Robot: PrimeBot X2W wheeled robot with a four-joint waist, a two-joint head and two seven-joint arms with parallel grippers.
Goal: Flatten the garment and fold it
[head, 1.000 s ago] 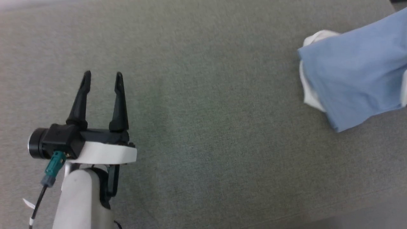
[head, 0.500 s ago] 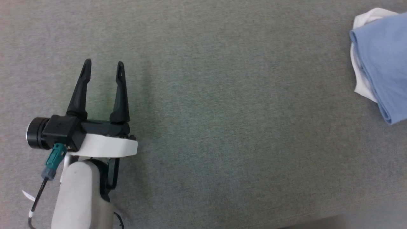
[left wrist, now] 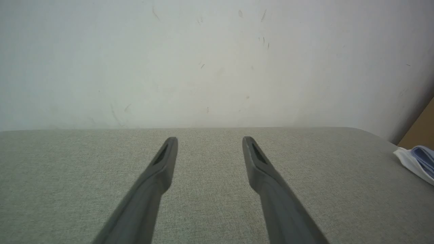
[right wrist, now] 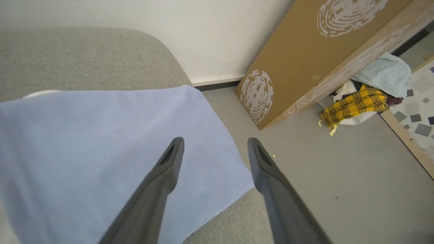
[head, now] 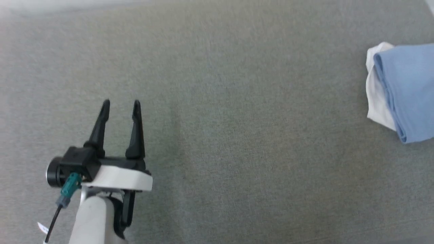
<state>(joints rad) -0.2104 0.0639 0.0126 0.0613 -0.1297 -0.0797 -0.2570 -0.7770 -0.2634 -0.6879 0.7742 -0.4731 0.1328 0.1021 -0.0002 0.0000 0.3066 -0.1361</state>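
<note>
Grey woven upholstery [head: 237, 142] runs to a white wall [left wrist: 217, 61]. The folded light blue polo shirt [head: 407, 91] lies at its right end, white collar [head: 374, 95] showing on the left. Well apart from it, the left gripper [head: 121, 102] hangs over bare fabric, fingers spread and empty. The right gripper [right wrist: 215, 140] hovers above the shirt, fingers likewise apart, gripping nothing.

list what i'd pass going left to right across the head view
left claw → bare stretch of the grey fabric surface → folded light blue garment at the right edge, its white part first
</note>
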